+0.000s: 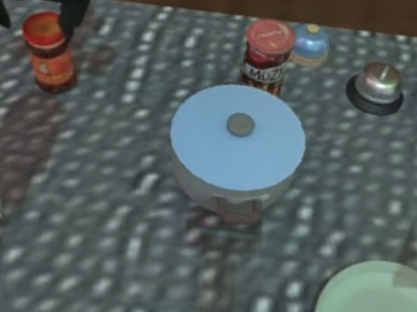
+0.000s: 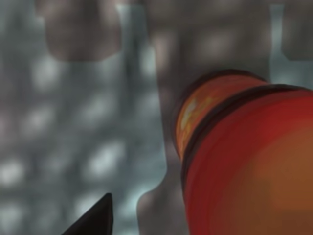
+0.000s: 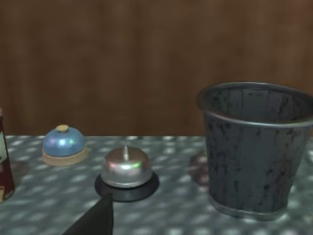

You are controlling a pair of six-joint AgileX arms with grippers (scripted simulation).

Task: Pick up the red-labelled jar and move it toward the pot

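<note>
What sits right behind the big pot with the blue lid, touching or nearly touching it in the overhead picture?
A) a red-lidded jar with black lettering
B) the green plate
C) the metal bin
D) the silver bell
A: the red-lidded jar stands directly behind the pot; the bell, plate and bin lie elsewhere.

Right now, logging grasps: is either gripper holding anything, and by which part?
Neither is holding anything. The left gripper sits close beside the small red-labelled dark-glass jar, but no contact shows. The right gripper is empty.
</note>
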